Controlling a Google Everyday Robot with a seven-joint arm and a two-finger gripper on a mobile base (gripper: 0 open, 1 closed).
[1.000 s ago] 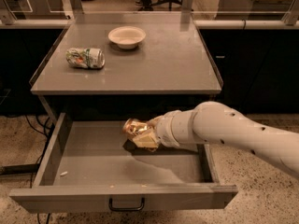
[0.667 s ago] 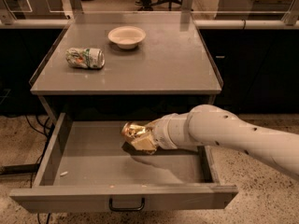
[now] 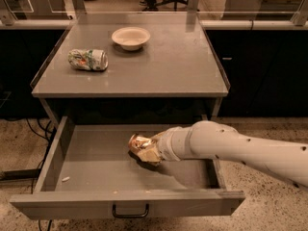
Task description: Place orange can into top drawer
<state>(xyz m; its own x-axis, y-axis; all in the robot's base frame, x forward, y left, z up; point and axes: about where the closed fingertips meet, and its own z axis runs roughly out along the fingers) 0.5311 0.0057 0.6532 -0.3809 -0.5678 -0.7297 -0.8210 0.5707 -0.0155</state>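
Note:
The top drawer point(image 3: 91, 174) is pulled open below the grey table top, its flat front panel and dark bar handle point(image 3: 130, 211) toward me. My gripper point(image 3: 149, 150) reaches in from the right on a white arm and is shut on the orange can point(image 3: 140, 145). The can is shiny orange-gold and dented. It is held inside the drawer, near its middle, just above or on the drawer floor; I cannot tell whether it touches.
On the table top point(image 3: 168, 66) lie a crushed white-green can point(image 3: 87, 59) at the left and a white bowl point(image 3: 130, 36) at the back. Dark cabinets flank the table. A small white scrap point(image 3: 65, 179) lies at the drawer's left.
My gripper with the orange can has moved lower inside the drawer. Nothing else has moved.

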